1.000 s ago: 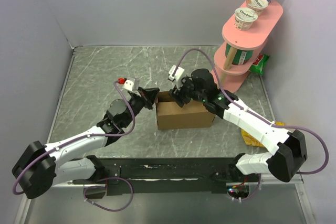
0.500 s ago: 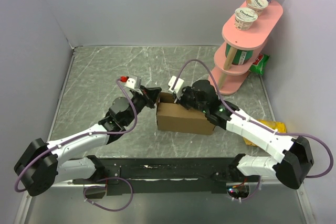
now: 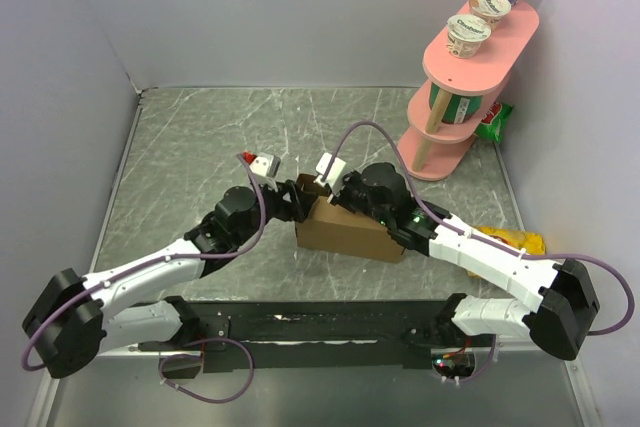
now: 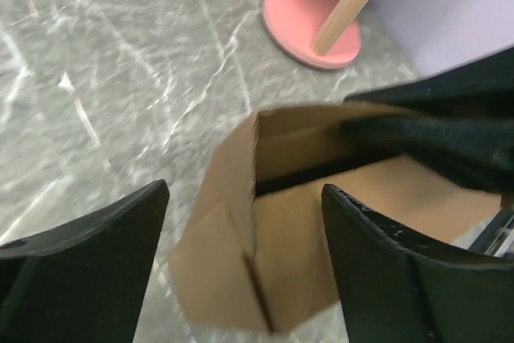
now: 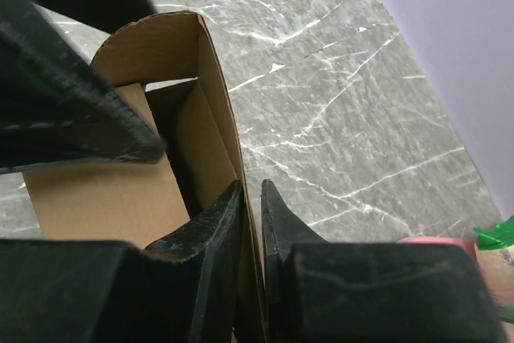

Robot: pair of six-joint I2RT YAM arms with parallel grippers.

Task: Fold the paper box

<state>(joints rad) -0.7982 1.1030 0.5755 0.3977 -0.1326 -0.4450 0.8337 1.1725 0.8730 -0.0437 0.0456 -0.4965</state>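
The paper box (image 3: 345, 230), plain brown cardboard and partly formed, sits mid-table and tilts toward its left end. My right gripper (image 5: 250, 198) is shut on the box's upright far wall (image 5: 217, 110), one finger inside and one outside. In the top view that gripper (image 3: 338, 195) is at the box's upper left corner. My left gripper (image 4: 241, 255) hangs open just left of the box, its fingers (image 4: 96, 238) straddling the near left corner (image 4: 241, 230) without touching it. The top view puts this gripper (image 3: 292, 199) beside the box's left end.
A pink tiered stand (image 3: 462, 87) with yogurt cups (image 3: 468, 35) stands at the back right; its base (image 4: 309, 26) shows in the left wrist view. A green packet (image 3: 493, 119) lies behind it and a yellow packet (image 3: 510, 242) lies right of the box. Grey walls enclose the table.
The left gripper has opened and lowered beside the box's left end. The right gripper has closed onto the box wall, and the box has tilted and shifted slightly.
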